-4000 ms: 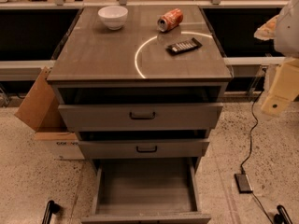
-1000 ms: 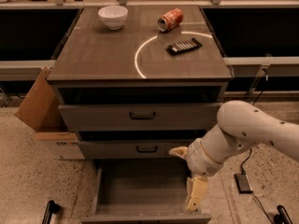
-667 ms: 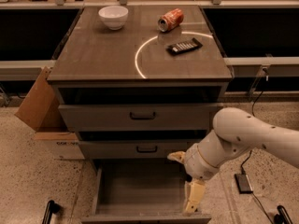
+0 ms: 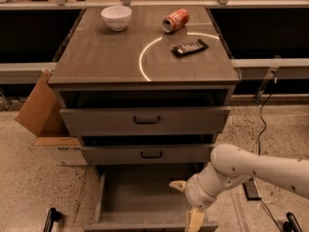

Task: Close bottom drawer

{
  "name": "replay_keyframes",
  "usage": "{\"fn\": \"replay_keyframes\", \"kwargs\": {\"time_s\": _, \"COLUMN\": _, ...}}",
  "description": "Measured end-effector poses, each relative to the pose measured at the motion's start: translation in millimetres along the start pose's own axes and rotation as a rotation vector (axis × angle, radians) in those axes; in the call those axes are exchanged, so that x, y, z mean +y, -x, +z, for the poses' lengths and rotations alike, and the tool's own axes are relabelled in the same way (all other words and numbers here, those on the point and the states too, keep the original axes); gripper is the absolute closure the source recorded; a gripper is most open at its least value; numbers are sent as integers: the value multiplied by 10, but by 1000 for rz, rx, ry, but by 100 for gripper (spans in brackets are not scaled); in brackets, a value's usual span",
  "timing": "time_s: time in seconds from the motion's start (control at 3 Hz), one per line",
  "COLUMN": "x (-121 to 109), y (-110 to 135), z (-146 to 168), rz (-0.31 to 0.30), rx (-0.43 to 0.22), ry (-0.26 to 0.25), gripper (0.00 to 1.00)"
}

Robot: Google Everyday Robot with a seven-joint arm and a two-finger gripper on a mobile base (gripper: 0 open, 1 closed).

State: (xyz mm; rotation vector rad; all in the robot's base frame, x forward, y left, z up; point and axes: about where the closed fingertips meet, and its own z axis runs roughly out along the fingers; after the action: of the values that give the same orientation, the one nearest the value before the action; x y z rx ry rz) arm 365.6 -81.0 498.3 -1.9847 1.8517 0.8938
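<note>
The bottom drawer (image 4: 140, 195) is pulled wide open. Its plain grey inside shows, and its front panel (image 4: 140, 226) lies along the lower edge of the camera view. No handle shows on it. My gripper (image 4: 186, 202) hangs over the drawer's right front corner, on a white arm coming in from the right. Its cream fingers (image 4: 194, 220) are spread apart and hold nothing. One finger points left over the drawer's inside. The other points down at the front panel.
The middle drawer (image 4: 149, 153) and top drawer (image 4: 145, 120) stand slightly ajar above. On the cabinet top are a white bowl (image 4: 116, 17), a tipped red can (image 4: 175, 20) and a black device (image 4: 189, 48). A cardboard box (image 4: 41, 115) stands left. A cable and black adapter (image 4: 252, 189) lie right.
The arm has come in from the right edge to the bottom drawer. Over the last second the gripper moved down toward the front panel and slightly left.
</note>
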Motion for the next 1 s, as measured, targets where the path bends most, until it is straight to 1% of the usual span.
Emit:
{"fn": "replay_keyframes", "kwargs": {"time_s": 0.33, "x": 5, "y": -266, "z": 423, "rz": 3, "rx": -39, "ry": 23, "gripper": 0}}
{"fn": "replay_keyframes", "kwargs": {"time_s": 0.67, "x": 53, "y": -492, "z": 873, "rz": 29, "rx": -78, "ry": 72, "gripper": 0}}
{"fn": "replay_keyframes", "kwargs": {"time_s": 1.0, "x": 55, "y": -511, "z": 890, "rz": 29, "rx": -81, "ry": 72, "gripper": 0}}
